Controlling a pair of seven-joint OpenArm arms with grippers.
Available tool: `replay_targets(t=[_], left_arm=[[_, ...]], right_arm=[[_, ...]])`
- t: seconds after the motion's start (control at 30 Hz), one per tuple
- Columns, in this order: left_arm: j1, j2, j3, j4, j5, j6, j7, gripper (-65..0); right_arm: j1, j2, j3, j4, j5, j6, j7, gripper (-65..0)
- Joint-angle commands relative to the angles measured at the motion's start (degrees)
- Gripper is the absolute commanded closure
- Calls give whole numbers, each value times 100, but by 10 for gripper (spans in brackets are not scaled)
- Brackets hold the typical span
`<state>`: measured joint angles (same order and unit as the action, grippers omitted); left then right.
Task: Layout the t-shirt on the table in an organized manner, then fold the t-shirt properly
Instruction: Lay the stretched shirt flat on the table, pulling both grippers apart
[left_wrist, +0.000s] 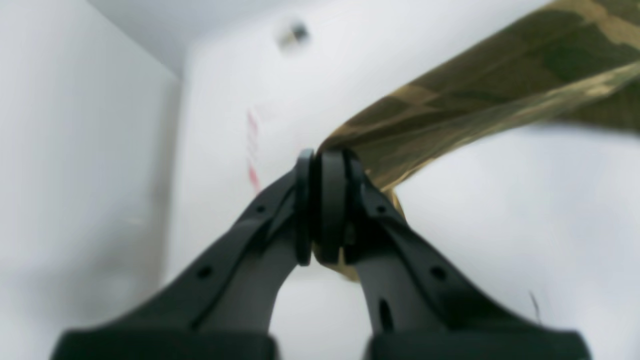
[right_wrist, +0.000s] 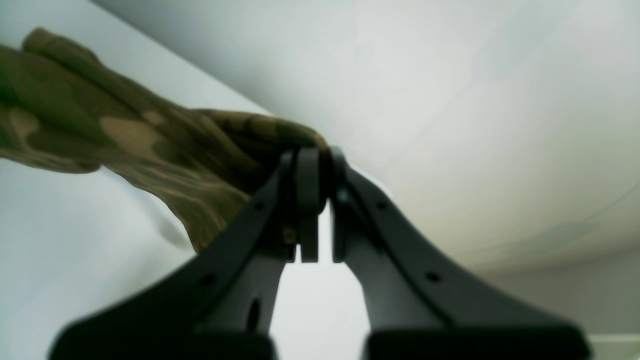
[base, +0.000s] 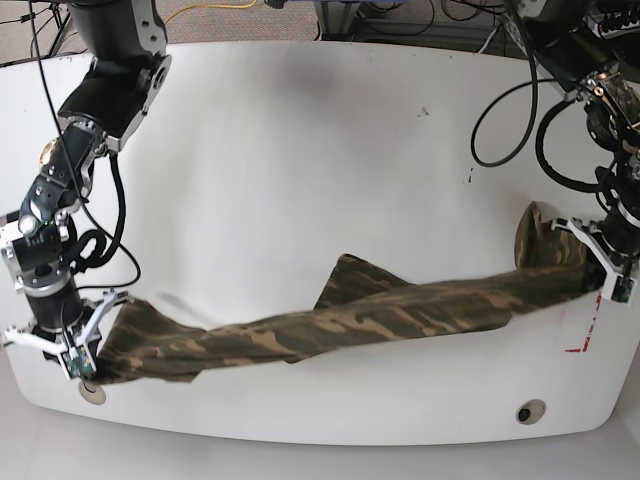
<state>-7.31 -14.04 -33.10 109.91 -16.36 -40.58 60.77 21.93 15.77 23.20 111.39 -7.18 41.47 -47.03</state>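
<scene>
Nearest the lens, my right fingers are pinched tight on one end of the t-shirt (base: 400, 315), and my left fingers are clamped just as hard on the other end. I judge both holds are meant to pull it out long across the counter (base: 300, 150) before spreading it. For now it looks like a twisted camouflage rope, held up above the white surface near the front edge.

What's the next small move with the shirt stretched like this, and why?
Probably lift both ends a little and shake. The left gripper and right gripper are each shut on an end of the t-shirt, which is pulled into a twisted rope above the table, not spread flat.
</scene>
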Motion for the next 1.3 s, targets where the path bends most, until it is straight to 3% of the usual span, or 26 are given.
replay_targets(t=[0.0, 0.4, 0.7, 0.9, 1.27], left_arm=[[217, -95, -35, 99, 58, 58, -77, 0], [1685, 99, -44, 99, 93, 58, -95, 0], [2538, 64, -114, 99, 102, 58, -104, 0], [2819, 55, -299, 91, 120, 58, -104, 0], [3056, -42, -316, 73, 216, 58, -104, 0]], right_arm=[[-220, 36, 190, 206, -95, -147, 65, 0], [-1899, -518, 1007, 329, -104, -147, 74, 0], [-2866, -676, 1359, 329, -95, -147, 74, 0], [-3253, -975, 1535, 320, -95, -147, 83, 0], [-3789, -1133, 1570, 302, -95, -147, 83, 0]])
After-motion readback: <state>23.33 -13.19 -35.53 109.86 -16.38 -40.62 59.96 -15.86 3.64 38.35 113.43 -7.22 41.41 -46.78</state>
